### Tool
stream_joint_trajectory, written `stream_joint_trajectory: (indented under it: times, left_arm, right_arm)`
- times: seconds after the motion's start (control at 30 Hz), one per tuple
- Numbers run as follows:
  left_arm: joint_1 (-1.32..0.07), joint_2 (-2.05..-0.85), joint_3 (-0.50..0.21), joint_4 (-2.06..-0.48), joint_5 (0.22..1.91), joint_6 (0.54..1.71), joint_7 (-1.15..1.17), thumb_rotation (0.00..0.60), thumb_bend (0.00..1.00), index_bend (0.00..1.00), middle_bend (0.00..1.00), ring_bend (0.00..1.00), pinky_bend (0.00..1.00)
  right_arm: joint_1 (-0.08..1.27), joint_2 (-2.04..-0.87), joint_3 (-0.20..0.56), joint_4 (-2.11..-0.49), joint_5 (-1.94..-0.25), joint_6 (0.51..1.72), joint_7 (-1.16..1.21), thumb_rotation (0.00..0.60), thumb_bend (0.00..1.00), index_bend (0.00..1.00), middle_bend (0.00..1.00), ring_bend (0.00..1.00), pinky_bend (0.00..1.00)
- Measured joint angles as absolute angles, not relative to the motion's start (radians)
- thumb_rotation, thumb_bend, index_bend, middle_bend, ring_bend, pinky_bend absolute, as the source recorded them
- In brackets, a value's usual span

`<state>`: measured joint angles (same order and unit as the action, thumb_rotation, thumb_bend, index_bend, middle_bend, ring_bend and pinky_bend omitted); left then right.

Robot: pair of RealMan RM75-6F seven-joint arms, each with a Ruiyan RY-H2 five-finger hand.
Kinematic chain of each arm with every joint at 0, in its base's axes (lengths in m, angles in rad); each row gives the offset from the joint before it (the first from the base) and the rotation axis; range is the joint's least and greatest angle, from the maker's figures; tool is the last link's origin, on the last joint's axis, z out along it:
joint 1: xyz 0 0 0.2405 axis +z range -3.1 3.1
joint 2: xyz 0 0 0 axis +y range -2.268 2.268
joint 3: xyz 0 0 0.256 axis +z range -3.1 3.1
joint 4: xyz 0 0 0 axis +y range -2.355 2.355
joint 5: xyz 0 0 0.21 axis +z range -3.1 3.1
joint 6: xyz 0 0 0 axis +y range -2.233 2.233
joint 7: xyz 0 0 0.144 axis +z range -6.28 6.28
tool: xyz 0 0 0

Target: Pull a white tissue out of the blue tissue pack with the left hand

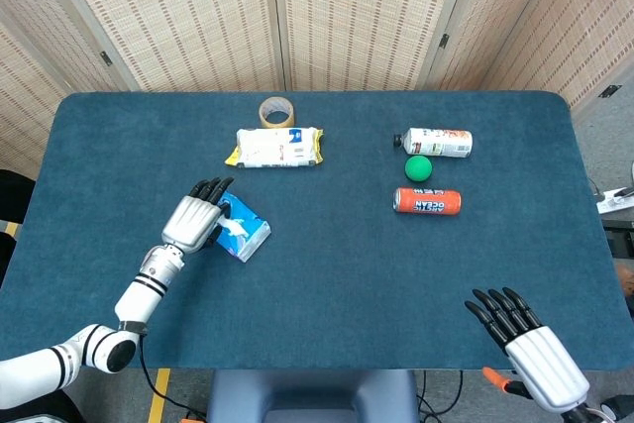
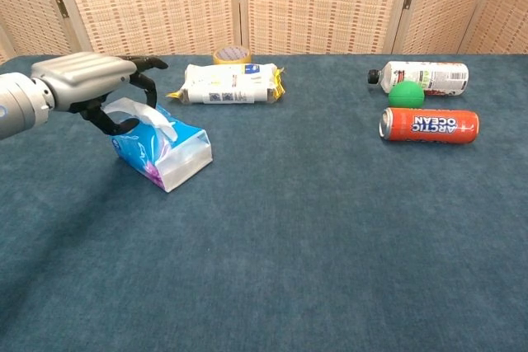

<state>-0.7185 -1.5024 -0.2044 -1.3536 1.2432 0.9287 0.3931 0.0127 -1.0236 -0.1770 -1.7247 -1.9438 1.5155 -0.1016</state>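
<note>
The table [image 1: 327, 274] is seen from high above in the head view, looking steeply down. In the chest view it [image 2: 330, 245] is seen low and closer, facing the folding screen [image 2: 322, 2]. The tabletop is shared by both.

Lying on the counter [image 1: 327, 264] are one blue tissue pack [image 1: 243, 228] with one white tissue [image 2: 140, 110] sticking out of its top, one white wipes packet [image 1: 278, 148], one tape roll [image 1: 277, 111], one white bottle [image 1: 437, 142] lying on its side, one green ball [image 1: 419, 167] and one orange can [image 1: 427, 202], also on its side. Two robot hands are showing: the left hand [image 1: 196, 222] and the right hand [image 1: 523, 342].
</note>
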Motion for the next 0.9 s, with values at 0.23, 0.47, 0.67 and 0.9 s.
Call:
stream_joint_trajectory:
  times: [0.23, 0.47, 0.67, 0.9]
  left_arm:
    - [-0.715, -1.48, -0.191, -1.368, 1.27, 0.962, 0.364, 0.6, 0.68, 0.64, 0.09, 0.02, 0.16]
    - [-0.709, -1.435, -0.183, -1.416, 1.278, 0.992, 0.388, 0.6, 0.68, 0.66, 0.1, 0.02, 0.16]
    - [-0.703, -1.346, -0.214, -1.535, 1.283, 1.044, 0.4, 0.6, 0.68, 0.66, 0.1, 0.02, 0.16]
    - [-0.703, -1.198, -0.278, -1.733, 1.258, 1.093, 0.46, 0.6, 0.68, 0.66, 0.09, 0.02, 0.16]
  right_arm:
    - [0.013, -1.025, -0.179, -1.723, -1.945, 1.515, -0.103, 0.6, 0.11, 0.0, 0.0, 0.0, 0.01]
    - [0.009, -1.023, -0.18, -1.721, -1.948, 1.527, -0.101, 0.6, 0.11, 0.0, 0.0, 0.0, 0.01]
    - [0.01, -1.024, -0.18, -1.722, -1.948, 1.525, -0.104, 0.6, 0.11, 0.0, 0.0, 0.0, 0.01]
    - [0.005, -1.023, -0.186, -1.718, -1.965, 1.542, -0.102, 0.6, 0.11, 0.0, 0.0, 0.0, 0.01]
